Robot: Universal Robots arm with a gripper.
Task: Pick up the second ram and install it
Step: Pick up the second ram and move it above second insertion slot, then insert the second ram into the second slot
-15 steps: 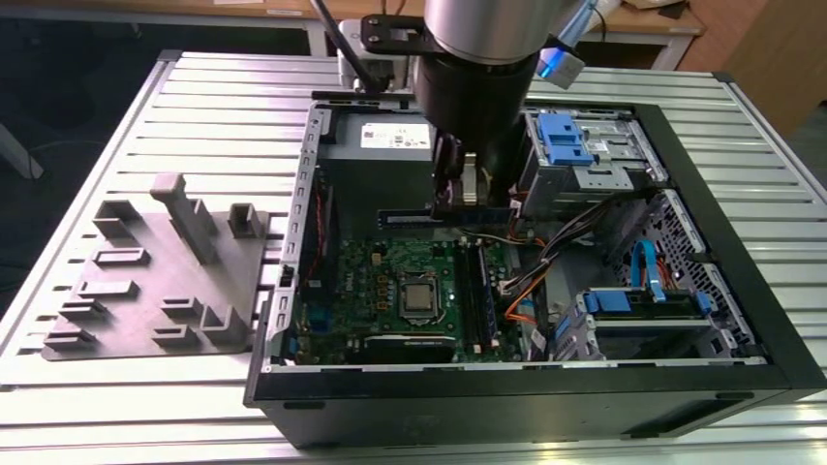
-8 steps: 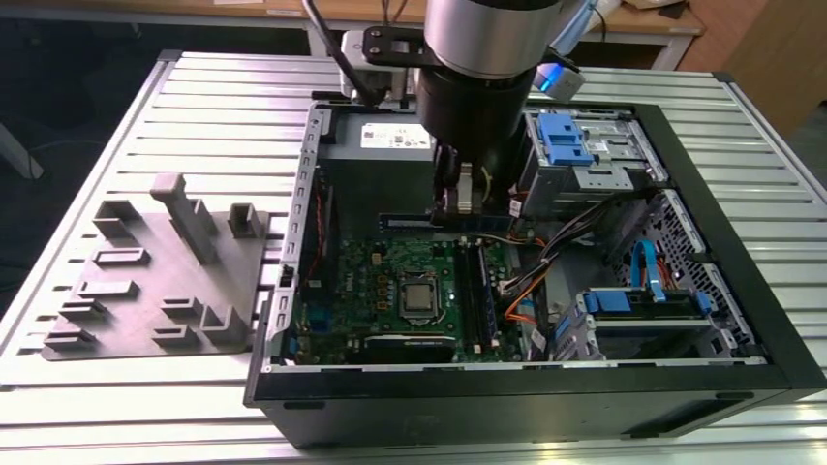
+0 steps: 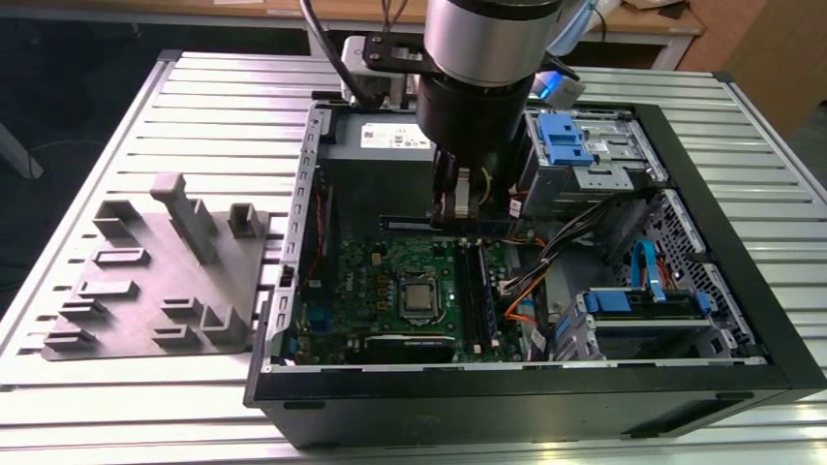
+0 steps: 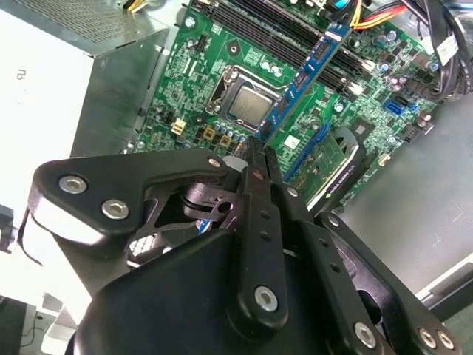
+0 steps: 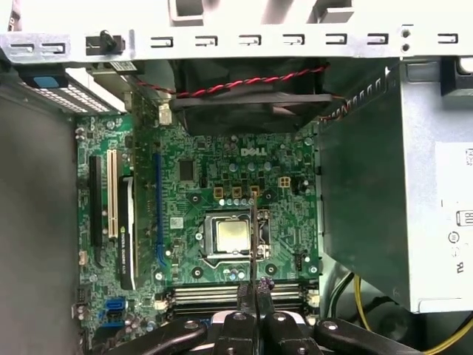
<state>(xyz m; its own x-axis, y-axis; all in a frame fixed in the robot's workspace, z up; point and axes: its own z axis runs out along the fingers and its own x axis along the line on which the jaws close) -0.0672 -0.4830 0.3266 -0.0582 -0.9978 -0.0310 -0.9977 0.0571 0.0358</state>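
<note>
My gripper (image 3: 462,215) hangs inside the open computer case, over the green motherboard (image 3: 375,281). It is shut on the second ram (image 3: 411,223), a thin dark blue strip held clear above the board. In the second wrist view the ram (image 4: 303,81) runs out from the fingertips of the gripper (image 4: 255,148) across the board (image 4: 214,44). In the first wrist view the ram (image 5: 253,237) shows edge-on as a thin line over the processor socket (image 5: 230,237), above the gripper (image 5: 255,290). The long black memory slots (image 3: 472,291) (image 5: 222,294) lie below it.
A grey power-supply box (image 3: 375,145) (image 5: 436,185) fills the case's far corner. Blue drive brackets (image 3: 563,140) and cable bundles (image 3: 524,300) crowd the exterior view's right. The case fan (image 5: 251,96) sits at one end wall. A grey parts fixture (image 3: 155,281) rests on the slatted table.
</note>
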